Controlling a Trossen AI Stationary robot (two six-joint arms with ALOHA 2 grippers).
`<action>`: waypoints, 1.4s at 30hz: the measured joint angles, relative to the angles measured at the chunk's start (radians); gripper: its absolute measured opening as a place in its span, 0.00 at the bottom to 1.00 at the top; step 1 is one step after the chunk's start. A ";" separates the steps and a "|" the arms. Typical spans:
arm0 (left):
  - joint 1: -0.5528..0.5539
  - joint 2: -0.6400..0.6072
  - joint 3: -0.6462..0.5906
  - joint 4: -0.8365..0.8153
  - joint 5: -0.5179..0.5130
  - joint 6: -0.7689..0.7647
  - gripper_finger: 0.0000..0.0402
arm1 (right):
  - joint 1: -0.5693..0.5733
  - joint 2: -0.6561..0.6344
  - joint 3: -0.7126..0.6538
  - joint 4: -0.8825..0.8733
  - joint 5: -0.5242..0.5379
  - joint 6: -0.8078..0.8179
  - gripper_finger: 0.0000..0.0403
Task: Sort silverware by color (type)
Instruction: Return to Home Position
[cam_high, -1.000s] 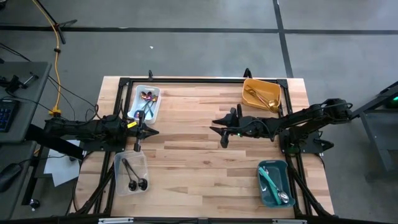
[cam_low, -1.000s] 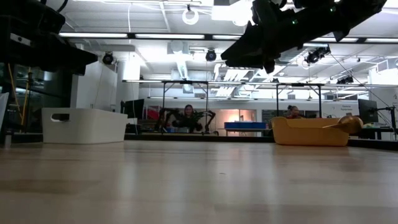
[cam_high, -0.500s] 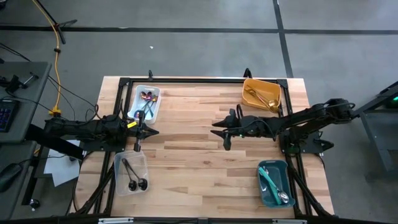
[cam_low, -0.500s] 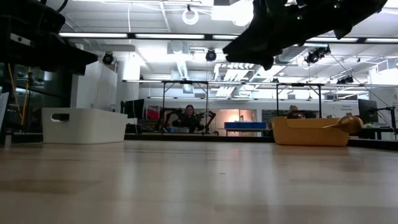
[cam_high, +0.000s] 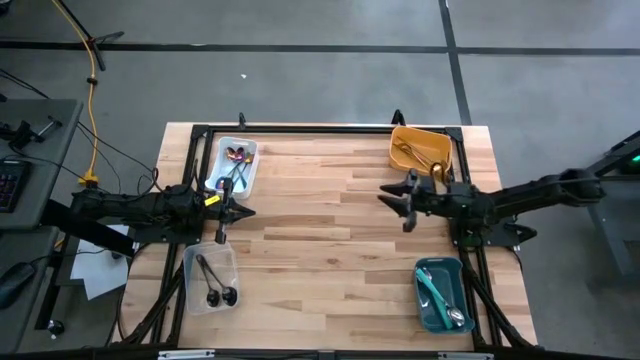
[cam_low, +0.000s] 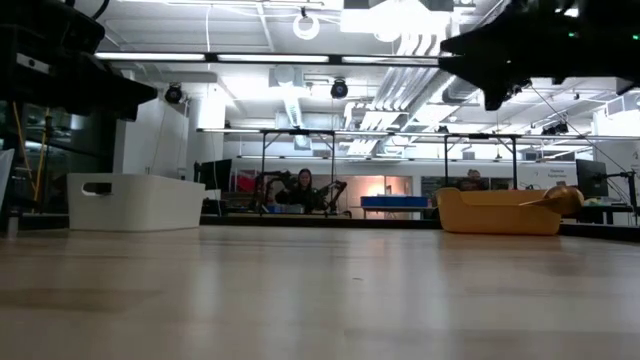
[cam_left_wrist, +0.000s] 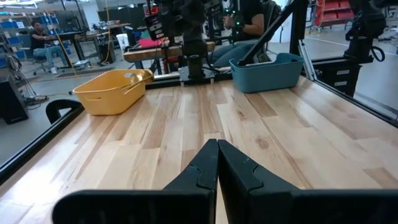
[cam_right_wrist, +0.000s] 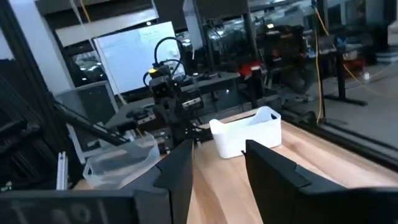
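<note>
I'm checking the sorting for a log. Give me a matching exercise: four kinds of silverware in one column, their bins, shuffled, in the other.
Silverware:
1. black spoons
2. gold utensils
3. iridescent spoons
4. teal-handled utensils

Bins:
A. yellow bin
B. teal bin
C. clear bin
D. white bin

Pairs: 1-C, 2-A, 3-D, 4-B.

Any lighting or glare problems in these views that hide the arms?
Low view: ceiling lights glare, so the right gripper is only a black silhouette, as is the left arm at upper left. High view: even light, only soft shadows on the table, both arms plain.
</note>
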 joint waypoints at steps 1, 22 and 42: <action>0.000 0.000 0.000 0.000 0.000 0.000 0.00 | -0.008 -0.025 -0.016 0.001 -0.017 -0.011 0.35; 0.000 0.000 0.000 0.000 0.000 -0.033 0.00 | -0.323 -0.431 -0.165 -0.266 -0.344 0.005 0.35; 0.000 0.000 0.000 0.000 0.003 -0.035 0.00 | -0.067 -0.536 -0.166 -0.421 -0.129 -0.157 0.33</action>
